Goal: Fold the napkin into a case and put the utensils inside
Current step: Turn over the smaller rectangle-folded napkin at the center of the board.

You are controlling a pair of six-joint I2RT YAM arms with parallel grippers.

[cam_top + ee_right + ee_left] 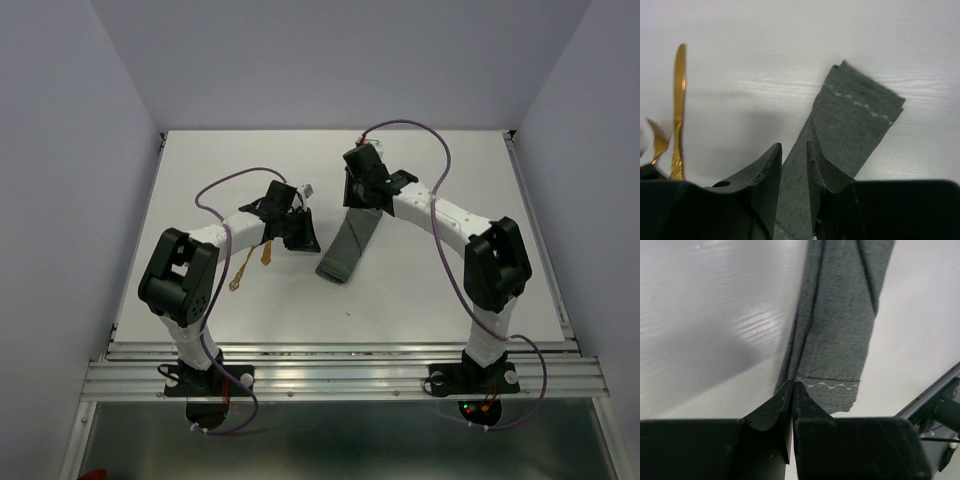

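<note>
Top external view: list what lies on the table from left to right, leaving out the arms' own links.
utensils → left gripper → case

The case (350, 245) lies near the middle of the table (450, 160), running near to far; the 2 utensils (240, 272) lie left of it, apart
</note>
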